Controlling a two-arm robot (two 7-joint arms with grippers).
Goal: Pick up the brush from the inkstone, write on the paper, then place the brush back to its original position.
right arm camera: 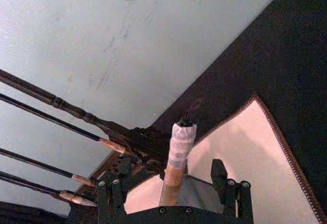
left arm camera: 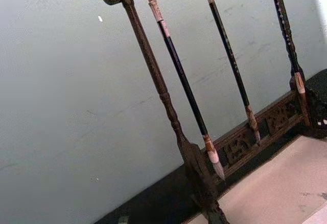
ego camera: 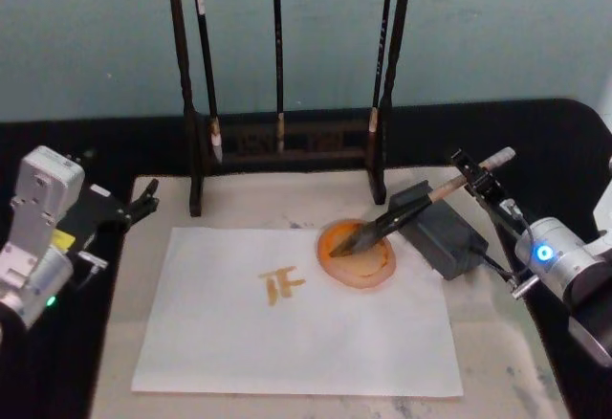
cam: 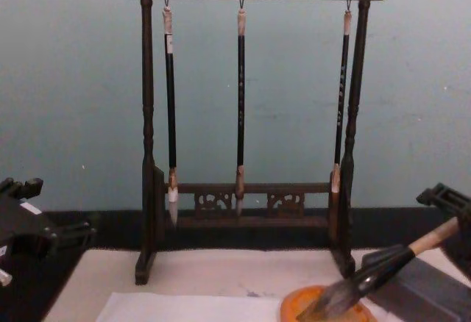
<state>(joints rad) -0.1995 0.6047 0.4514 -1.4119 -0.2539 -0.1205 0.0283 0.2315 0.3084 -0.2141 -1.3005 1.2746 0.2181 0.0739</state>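
Three thin black brushes (cam: 241, 94) hang on dark wooden rack (cam: 147, 153) at back by teal wall (ego camera: 478, 36); thick grey-tipped calligraphy brush (ego camera: 402, 210) lies w/ tip in small round orange dish (ego camera: 368, 266) at flat white paper sheet (ego camera: 287, 342)'s far R corner, shaft across dark grey slab (ego camera: 445, 237), R gripper (ego camera: 475, 172) w/ fingers apart astride its tan handle, L gripper (ego camera: 145, 199) parked off beige felt mat (ego camera: 497, 342)'s L edge, open.

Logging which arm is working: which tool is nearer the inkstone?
Right. The right tool sits around the brush handle, right of the inkstone; the left tool is far left, past the paper.
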